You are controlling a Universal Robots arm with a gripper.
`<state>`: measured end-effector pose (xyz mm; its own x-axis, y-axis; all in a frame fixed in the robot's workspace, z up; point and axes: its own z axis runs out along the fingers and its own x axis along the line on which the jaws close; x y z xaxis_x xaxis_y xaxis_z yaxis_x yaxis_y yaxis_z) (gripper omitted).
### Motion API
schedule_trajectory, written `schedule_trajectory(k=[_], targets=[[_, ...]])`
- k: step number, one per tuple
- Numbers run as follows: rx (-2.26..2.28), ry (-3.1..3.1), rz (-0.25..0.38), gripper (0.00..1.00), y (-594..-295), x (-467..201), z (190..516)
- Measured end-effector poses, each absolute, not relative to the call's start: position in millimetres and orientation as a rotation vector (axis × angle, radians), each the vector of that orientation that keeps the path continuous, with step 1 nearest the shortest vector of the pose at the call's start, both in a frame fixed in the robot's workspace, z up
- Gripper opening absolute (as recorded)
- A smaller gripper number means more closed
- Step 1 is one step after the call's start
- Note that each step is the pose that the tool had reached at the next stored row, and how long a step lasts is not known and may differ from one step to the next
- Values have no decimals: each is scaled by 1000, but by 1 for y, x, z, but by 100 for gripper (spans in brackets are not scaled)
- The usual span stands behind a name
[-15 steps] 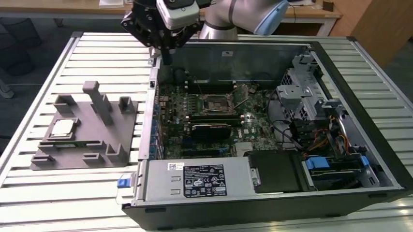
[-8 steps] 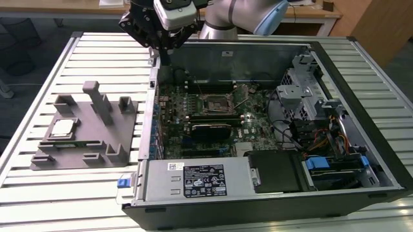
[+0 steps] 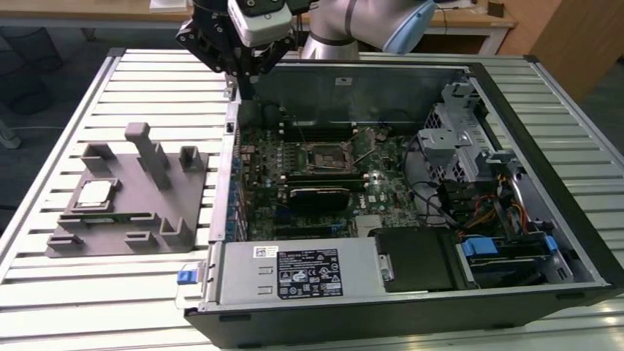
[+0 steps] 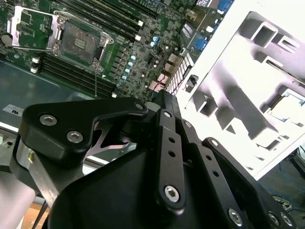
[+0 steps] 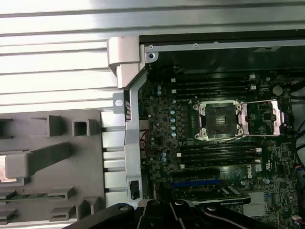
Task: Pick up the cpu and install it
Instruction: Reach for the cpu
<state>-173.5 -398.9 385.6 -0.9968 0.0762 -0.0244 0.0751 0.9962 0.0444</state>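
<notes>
You see a table of ribbed, light silvery metal, a fixture of matt grey plastic (smooth and dull), and the cpu topped with pale, silvery-white metal.

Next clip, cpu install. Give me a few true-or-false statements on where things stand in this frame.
The cpu lies on the grey fixture. True.
The gripper is carrying the cpu. False: the cpu sits on the fixture, away from the gripper.
The socket has its metal frame swung open. True.
The fixture stands at the exterior view's right of the computer case. False: it is at the left.
A chip already sits in the socket. False: it looks empty.
</notes>
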Motion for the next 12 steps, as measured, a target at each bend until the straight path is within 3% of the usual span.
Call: schedule_trajectory(k=[12], targets=[[118, 3112, 68, 11, -399, -180, 384]])
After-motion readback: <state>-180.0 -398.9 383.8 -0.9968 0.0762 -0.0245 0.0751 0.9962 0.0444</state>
